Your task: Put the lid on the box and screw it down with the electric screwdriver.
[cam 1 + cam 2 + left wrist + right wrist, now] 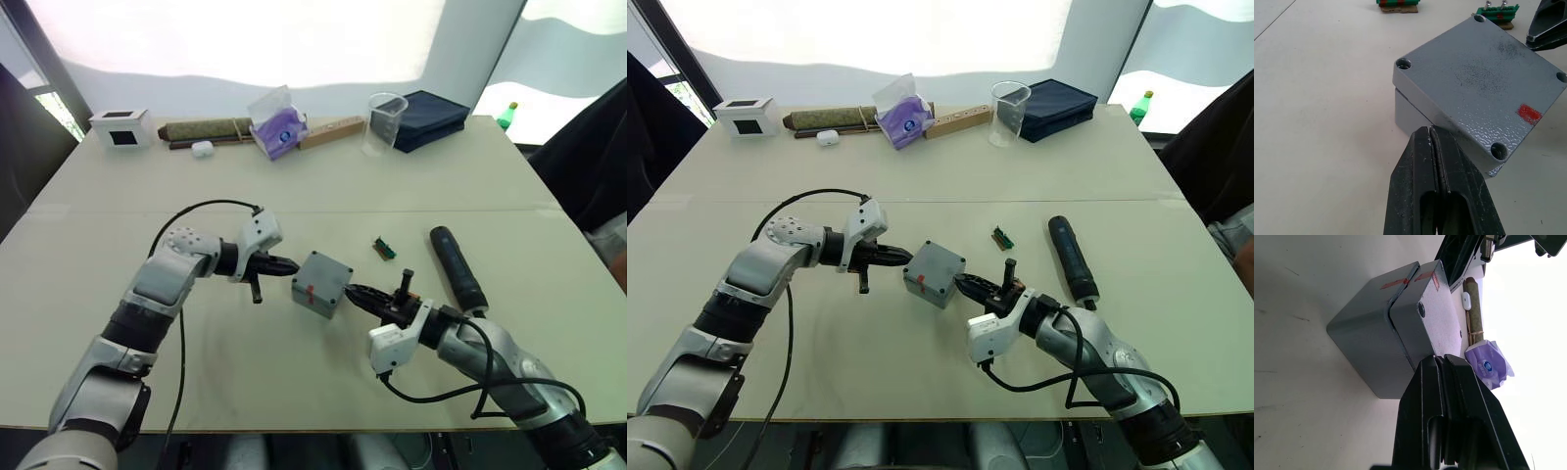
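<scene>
Two grippers meet at the box (321, 284) near the middle of the desk (294, 196), one on each side. The left gripper (288, 264) has its fingers pressed together, holding nothing, its tip at the box's left corner just under the lid (1484, 78). The lid sits on the box, turned diamond-wise to the desk's edges, with open screw holes at its corners and a red mark across the seam on the side facing the near edge. The right gripper (357, 293) is likewise closed and empty, its tip against the box's right side at the lid's edge. Further right lies the screwdriver (457, 268), untouched, its long axis running from far to near, slightly slanted toward the right edge, with the bit end toward the near edge.
</scene>
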{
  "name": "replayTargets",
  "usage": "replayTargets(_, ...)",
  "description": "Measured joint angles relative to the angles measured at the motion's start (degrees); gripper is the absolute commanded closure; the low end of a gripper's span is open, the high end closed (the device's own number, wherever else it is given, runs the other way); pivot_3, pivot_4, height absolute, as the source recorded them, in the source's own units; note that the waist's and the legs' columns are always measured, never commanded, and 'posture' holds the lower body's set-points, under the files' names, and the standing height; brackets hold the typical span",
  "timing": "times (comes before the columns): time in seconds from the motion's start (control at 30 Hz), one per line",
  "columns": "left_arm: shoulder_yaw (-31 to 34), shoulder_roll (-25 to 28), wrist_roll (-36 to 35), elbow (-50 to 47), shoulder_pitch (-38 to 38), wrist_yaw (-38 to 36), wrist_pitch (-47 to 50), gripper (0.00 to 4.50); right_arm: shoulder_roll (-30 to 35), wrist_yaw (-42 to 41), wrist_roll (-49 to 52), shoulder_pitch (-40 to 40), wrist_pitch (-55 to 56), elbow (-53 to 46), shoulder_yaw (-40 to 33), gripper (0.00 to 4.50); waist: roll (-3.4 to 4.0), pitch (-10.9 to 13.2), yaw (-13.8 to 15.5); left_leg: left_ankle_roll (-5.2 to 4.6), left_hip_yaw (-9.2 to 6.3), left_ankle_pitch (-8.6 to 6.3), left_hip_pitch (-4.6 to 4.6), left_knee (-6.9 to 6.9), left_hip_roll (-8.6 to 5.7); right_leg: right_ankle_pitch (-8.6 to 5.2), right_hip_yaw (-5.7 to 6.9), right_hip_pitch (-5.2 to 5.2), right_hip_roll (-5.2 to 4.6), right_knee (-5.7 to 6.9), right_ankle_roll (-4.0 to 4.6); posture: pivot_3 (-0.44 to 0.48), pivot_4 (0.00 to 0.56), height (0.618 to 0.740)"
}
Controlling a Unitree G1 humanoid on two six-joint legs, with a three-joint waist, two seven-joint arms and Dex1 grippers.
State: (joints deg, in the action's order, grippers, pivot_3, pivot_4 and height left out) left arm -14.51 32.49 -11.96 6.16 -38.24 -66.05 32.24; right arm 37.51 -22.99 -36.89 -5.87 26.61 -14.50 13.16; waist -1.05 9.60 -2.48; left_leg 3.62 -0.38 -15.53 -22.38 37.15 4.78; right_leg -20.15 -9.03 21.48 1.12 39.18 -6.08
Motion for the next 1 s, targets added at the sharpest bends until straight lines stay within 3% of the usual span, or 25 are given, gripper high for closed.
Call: replayTargets(1.0,-0.3,0.7,0.2,-1.9,1.1,-0.1,0.9,4.50,-0.3,-0.1,1.0,1.0,0.0,-1.3,0.0,4.40,0.00,0.0,0.0,-0.01,0.00,0.00,0.00,0.01,0.00,0.00,0.00,0.00,0.00,0.00,0.00,0.000,0.150,0.740)
